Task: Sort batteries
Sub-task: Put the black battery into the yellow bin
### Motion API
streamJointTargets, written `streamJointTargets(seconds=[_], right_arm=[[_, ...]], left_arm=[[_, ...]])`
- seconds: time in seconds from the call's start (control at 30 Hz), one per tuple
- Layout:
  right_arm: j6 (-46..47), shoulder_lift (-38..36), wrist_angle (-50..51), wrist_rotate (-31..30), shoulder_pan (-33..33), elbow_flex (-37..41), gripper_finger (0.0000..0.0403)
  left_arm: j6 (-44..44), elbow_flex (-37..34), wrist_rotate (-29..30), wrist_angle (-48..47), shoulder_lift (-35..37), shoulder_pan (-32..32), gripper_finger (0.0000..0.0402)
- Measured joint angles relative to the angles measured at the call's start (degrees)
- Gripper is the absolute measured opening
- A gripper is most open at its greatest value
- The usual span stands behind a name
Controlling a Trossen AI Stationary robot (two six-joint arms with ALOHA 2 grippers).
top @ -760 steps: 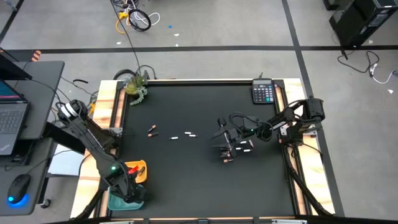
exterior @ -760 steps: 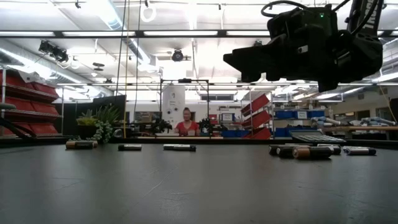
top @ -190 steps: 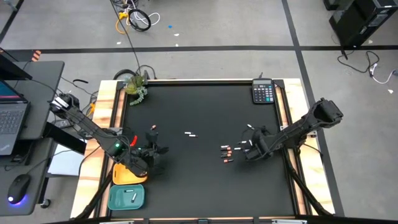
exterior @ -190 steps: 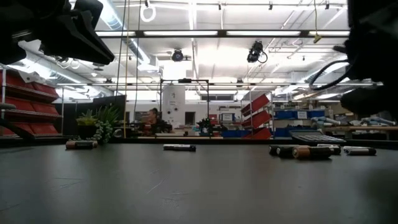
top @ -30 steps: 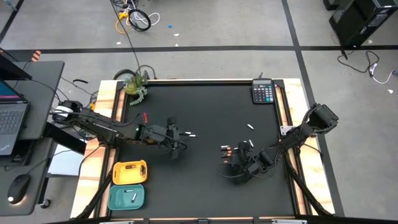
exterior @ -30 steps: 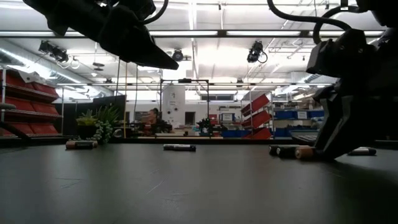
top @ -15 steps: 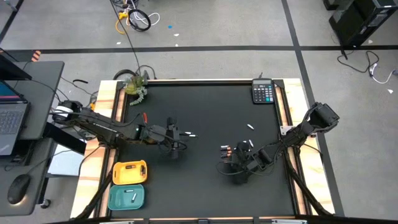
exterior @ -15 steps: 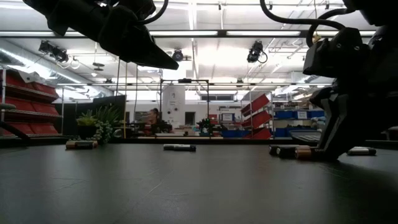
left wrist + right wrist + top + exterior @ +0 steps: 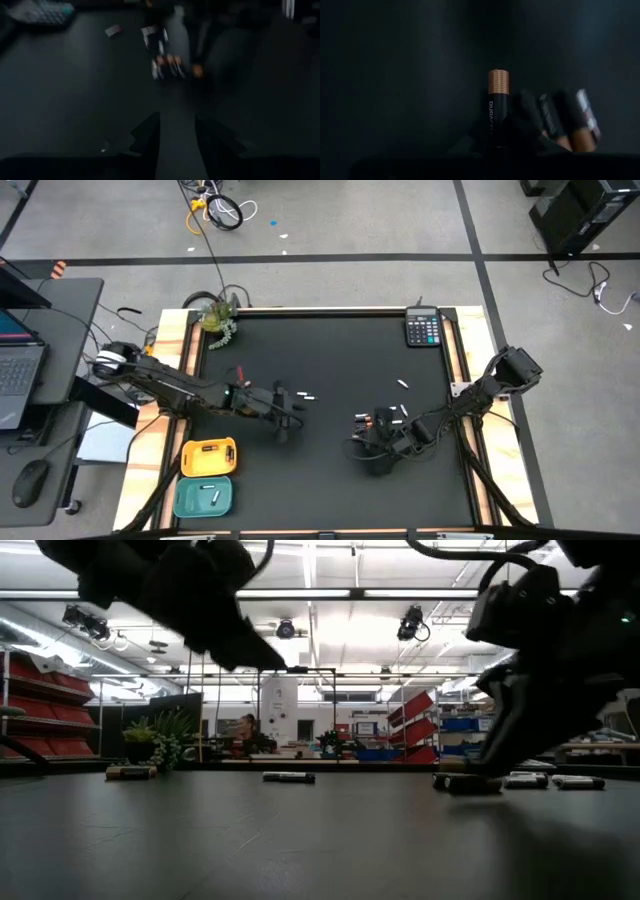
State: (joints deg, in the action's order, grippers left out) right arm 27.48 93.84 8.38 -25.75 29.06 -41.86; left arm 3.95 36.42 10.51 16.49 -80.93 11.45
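Note:
Dark batteries with copper ends [image 9: 366, 420] lie in a cluster right of centre on the black table, with white batteries [image 9: 400, 414] beside them. My right gripper [image 9: 372, 438] is at this cluster, shut on one dark battery [image 9: 498, 105]. Other dark batteries [image 9: 570, 122] lie beside it. My left gripper [image 9: 287, 412] hovers open left of centre, above the table [image 9: 245, 650], nothing between its fingers [image 9: 147, 132]. A white battery [image 9: 305, 396] lies just beyond it. My right gripper pinches the dark battery's black body [image 9: 496, 131] between its two fingers [image 9: 520, 136]. The battery lies along the fingers, its copper end [image 9: 498, 81] pointing away from them. The fingers slant down from the table's right side. Whether the battery is clear of the table I cannot tell.
A yellow tray [image 9: 208, 456] and a teal tray [image 9: 203, 497] holding a white battery stand at the near left edge. A calculator [image 9: 423, 329] sits at the far right corner, a small plant [image 9: 218, 317] at the far left. More batteries [image 9: 288, 777] lie mid-table.
My left gripper has sunk a little toward the table and rolled at the wrist. My right gripper has shifted slightly toward the table's left at the cluster; in the low view it now covers the copper-ended battery that showed beside it.

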Motion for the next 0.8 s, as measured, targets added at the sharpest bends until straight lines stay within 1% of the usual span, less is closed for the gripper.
streamJointTargets(seconds=[0.17,0.27,0.37,0.57,0.8], right_arm=[[-4.5,0.0,-8.1,-1.7,-1.6,-0.2,0.005],[-7.4,0.0,-13.6,-2.2,-2.3,-0.2,0.005],[-11.0,-0.1,-18.9,-2.9,-2.8,-0.2,0.005],[-16.7,-0.1,-27.1,-3.1,-4.5,-0.3,0.005],[-21.4,-0.2,-33.7,-3.2,-6.0,-0.3,0.005]], left_arm=[[0.2,0.0,-0.3,8.4,-7.2,2.4,0.0161],[-0.6,0.0,-0.1,12.9,-9.2,3.0,0.0176],[-1.1,0.0,-0.1,16.1,-10.3,3.2,0.0186],[-1.8,2.3,0.0,18.1,-11.4,3.2,0.0188],[-2.3,3.4,1.2,21.2,-11.4,3.2,0.0188]])
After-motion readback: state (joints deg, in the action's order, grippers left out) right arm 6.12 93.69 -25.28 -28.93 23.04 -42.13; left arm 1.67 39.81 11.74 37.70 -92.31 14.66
